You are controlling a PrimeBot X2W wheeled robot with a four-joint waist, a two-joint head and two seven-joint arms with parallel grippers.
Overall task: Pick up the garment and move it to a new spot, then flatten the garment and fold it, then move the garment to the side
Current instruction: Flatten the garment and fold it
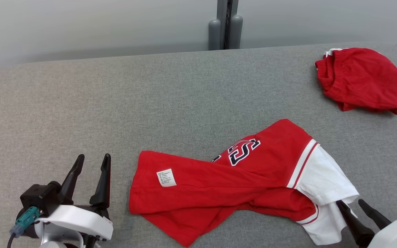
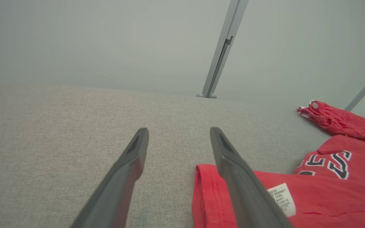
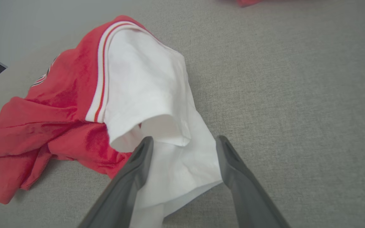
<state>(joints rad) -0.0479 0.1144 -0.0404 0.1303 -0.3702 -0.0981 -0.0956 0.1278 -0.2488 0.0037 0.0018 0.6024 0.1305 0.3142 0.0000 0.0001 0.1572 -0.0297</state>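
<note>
1. The left claw (image 1: 93, 156) is spread wide and holds nothing. It hangs over bare counter (image 1: 150, 103) near the front left corner.
2. In the left wrist view, 1 of its 2 fingers (image 2: 128, 171) has grey cloth behind it. The other crosses in front of the hem corner of the red shirt (image 1: 198, 189). Whether that finger touches the hem I cannot tell.
3. The right claw (image 1: 349, 201) is also released, its jaws wide apart, at the front right of the counter.
4. In the right wrist view its 2 fingers stand on either side of the lower white sleeve (image 3: 182, 167), with the cloth lying between them. They are not clenched on it. Whether they touch the cloth I cannot tell.
5. The shirt lies crumpled near the front edge of the counter, middle to right, between the 2 claws. Its hem is toward the left claw and its white sleeves toward the right claw.
6. A white label (image 1: 166, 177) shows near the hem, and dark letters with white outlines (image 1: 243, 151) sit on the raised fold behind it.
7. A second red garment (image 1: 364, 79) lies bunched at the far right corner, well apart from the shirt and both claws.
</note>
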